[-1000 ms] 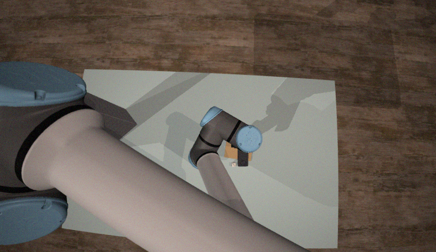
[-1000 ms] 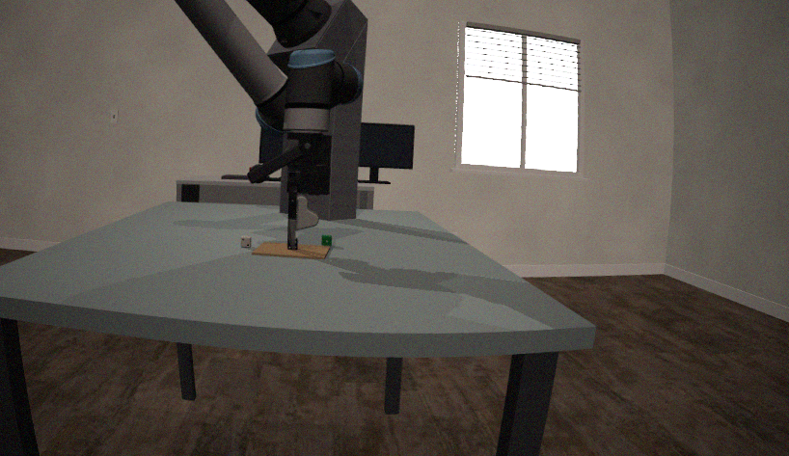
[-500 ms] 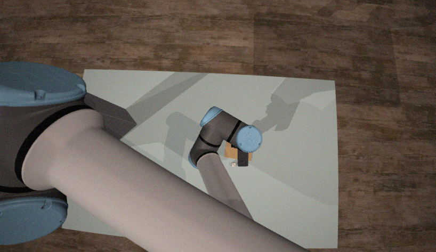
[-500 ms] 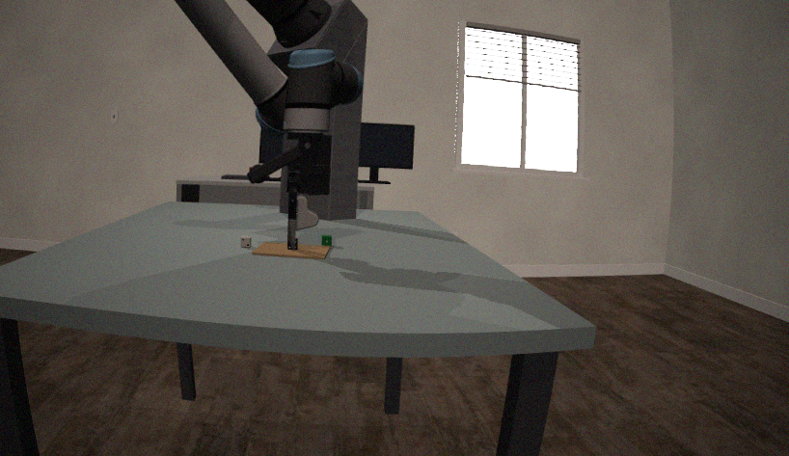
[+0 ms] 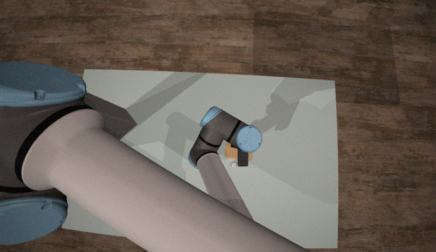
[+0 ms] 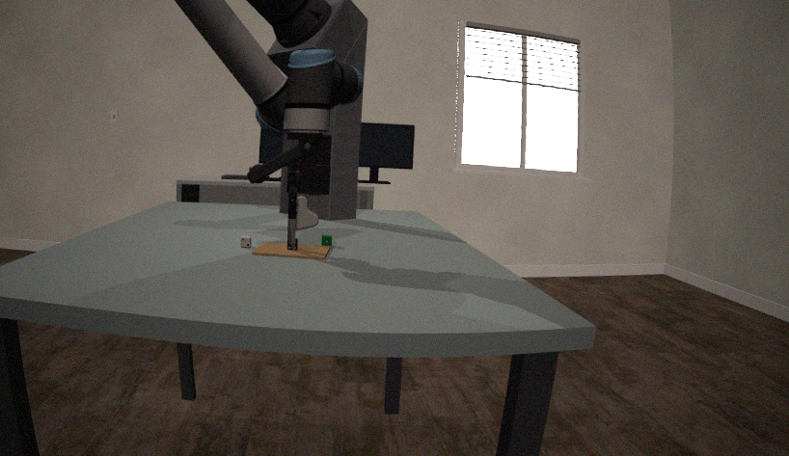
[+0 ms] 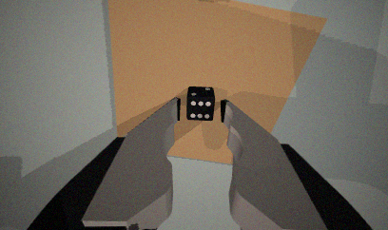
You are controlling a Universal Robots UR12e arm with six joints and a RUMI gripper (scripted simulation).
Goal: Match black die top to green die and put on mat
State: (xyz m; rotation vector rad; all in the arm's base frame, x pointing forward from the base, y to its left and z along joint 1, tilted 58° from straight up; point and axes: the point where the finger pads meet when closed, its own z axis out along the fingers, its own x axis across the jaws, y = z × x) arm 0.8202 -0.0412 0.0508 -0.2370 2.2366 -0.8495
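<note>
Between the fingertips of our gripper (image 5: 242, 159) (image 6: 292, 246) (image 7: 201, 110) sits the black die (image 7: 201, 104), with a strip of mat showing on either side of it. The fingers stand a little open, holding nothing. The die shows us a face of six white pips and a foreshortened face with two; we cannot settle which is its top. It looks flat, and its whole outline lies within the orange mat (image 5: 229, 153) (image 6: 270, 249) (image 7: 147, 48), well inside the edges.

A little farther out, the pale die (image 5: 233, 164) (image 6: 245, 242) sits on the table (image 5: 305, 156) (image 6: 232, 300) (image 7: 62, 82), just off the mat, and appears flat. The green die (image 6: 326, 240) rests near the mat's other side in the exterior view. One pip shows on its facing side, but its top is too small to read, so we cannot confirm a match.

By our judgement, the placing is done, and the fingers seem to be clear of the die. If the numbers agree, we have only to lift straight up without brushing it; if they don't, a turn remains. Beyond the table, the dark monitor (image 6: 387, 146) and the window (image 6: 521, 95) have no part in the work.
</note>
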